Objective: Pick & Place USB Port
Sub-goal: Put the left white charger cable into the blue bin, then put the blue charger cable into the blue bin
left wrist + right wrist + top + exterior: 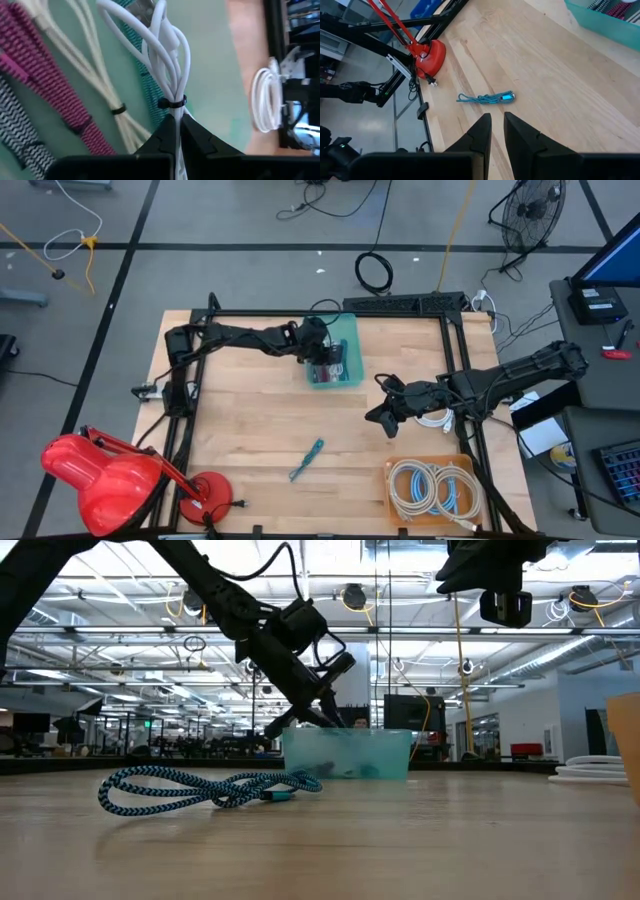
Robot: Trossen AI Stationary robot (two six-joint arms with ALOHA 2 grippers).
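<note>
A teal bin (335, 365) at the table's far middle holds several tied cables: magenta braided (55, 85), black-and-white (20, 140), teal braided (150, 90) and white ones. My left gripper (177, 131) reaches down into the bin (346, 755) and is shut on a white cable bundle (165, 55). A blue-teal braided cable (306, 460) lies loose on the table's near middle. My right gripper (385, 418) hangs above the table at the right, its fingers (520, 135) slightly apart with nothing between them. My left gripper pinches the white cable bundle between its two fingers, on the gathered strands right beside the black tie (172, 103). The fingers slant down into the bin from the table's left. The bundle's loops (150, 30) stretch away from the fingertips over the other cables.
An orange plastic tray (392, 498) with coiled white cables stands at the near right. A loose white coil (435, 418) lies beside the right arm. A red lamp (110, 475) sits at the near left. Bare wood lies around the blue-teal cable (487, 98).
</note>
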